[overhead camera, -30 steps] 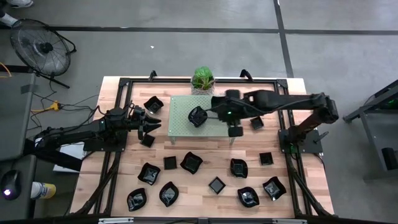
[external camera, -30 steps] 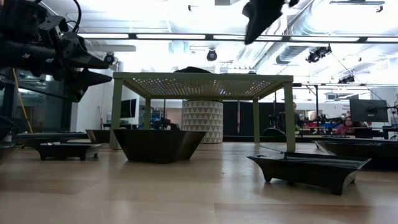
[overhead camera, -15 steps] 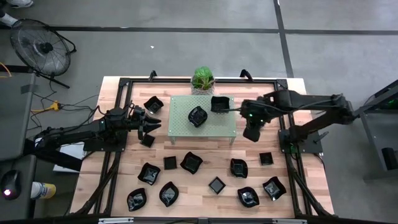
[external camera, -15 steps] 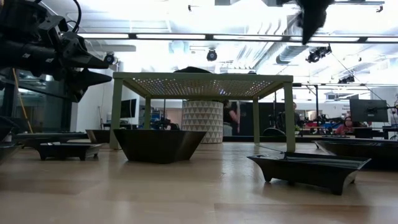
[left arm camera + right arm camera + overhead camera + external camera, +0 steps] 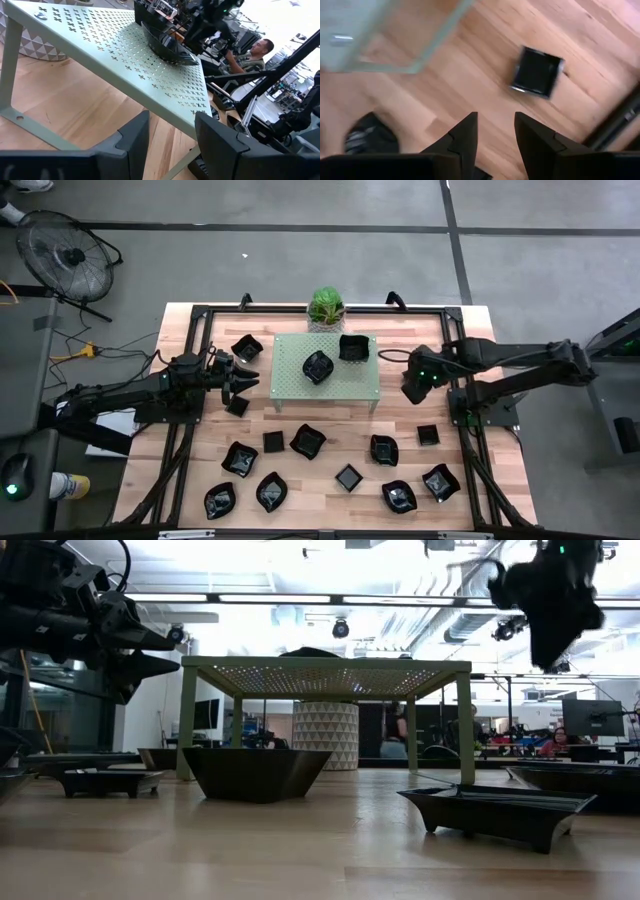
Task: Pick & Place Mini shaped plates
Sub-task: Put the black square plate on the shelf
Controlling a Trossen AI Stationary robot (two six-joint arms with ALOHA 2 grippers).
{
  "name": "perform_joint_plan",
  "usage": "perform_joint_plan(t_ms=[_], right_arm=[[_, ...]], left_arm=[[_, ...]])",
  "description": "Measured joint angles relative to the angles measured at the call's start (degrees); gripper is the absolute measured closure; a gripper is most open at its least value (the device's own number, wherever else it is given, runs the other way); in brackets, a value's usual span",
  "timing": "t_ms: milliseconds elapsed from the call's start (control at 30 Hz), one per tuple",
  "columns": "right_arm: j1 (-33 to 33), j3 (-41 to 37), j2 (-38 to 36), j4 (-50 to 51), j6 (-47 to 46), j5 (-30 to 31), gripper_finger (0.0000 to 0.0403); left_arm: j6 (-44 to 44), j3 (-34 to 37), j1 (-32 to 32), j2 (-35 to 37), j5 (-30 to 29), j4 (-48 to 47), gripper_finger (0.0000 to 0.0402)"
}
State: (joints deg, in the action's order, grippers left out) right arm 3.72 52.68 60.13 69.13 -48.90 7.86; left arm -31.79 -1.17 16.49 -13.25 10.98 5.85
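- Two plates [image 5: 336, 357] sit on the rack [image 5: 292, 385]; about a dozen remain on the counter [image 5: 330, 455].
- Right gripper [image 5: 411, 389] empty, part open, beside rack.
- Left gripper [image 5: 248, 377] empty, open, waiting at rack's other side.

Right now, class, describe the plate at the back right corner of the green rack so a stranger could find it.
Find the pale green rack in front of the potted plant. Two black plates sit on it; take the one at its back right corner. It is squarish, unlike the rounder plate nearer the middle.
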Motion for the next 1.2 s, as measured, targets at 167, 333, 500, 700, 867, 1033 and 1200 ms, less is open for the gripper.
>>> perform_joint_plan(t_ms=[167, 333, 500, 700, 867, 1033, 1200], right_arm=[[3.4, -5.4, -0.3, -1.9, -0.8, -1.8, 0.0279], [4.8, -9.1, 0.9, -9.4, 0.0, -5.2, 0.0279], [5.8, -10.1, 7.0, -14.9, 4.2, -6.4, 0.0279], [8.7, -7.7, 17.3, -14.5, 3.9, -4.2, 0.0279], [10.0, -6.3, 23.8, -14.5, 3.9, -1.6, 0.0279], [10.6, -6.2, 25.8, -15.2, 2.6, 0.7, 0.0279], [10.5, -6.1, 23.8, -15.8, 2.5, -1.5, 0.0279]], left_arm=[[0.0, 0.0, 0.0, 0.0, 0.0, 0.0, 0.0245], [0.0, 0.0, 0.0, 0.0, 0.0, 0.0, 0.0245], [0.0, 0.0, 0.0, 0.0, -0.2, 0.0, 0.0245], [0.0, 0.0, 0.0, 0.0, -0.2, 0.0, 0.0245], [0.0, 0.0, 0.0, 0.0, -0.2, 0.0, 0.0245], [0.0, 0.0, 0.0, 0.0, -0.2, 0.0, 0.0245], [0.0, 0.0, 0.0, 0.0, -0.2, 0.0, 0.0245]])
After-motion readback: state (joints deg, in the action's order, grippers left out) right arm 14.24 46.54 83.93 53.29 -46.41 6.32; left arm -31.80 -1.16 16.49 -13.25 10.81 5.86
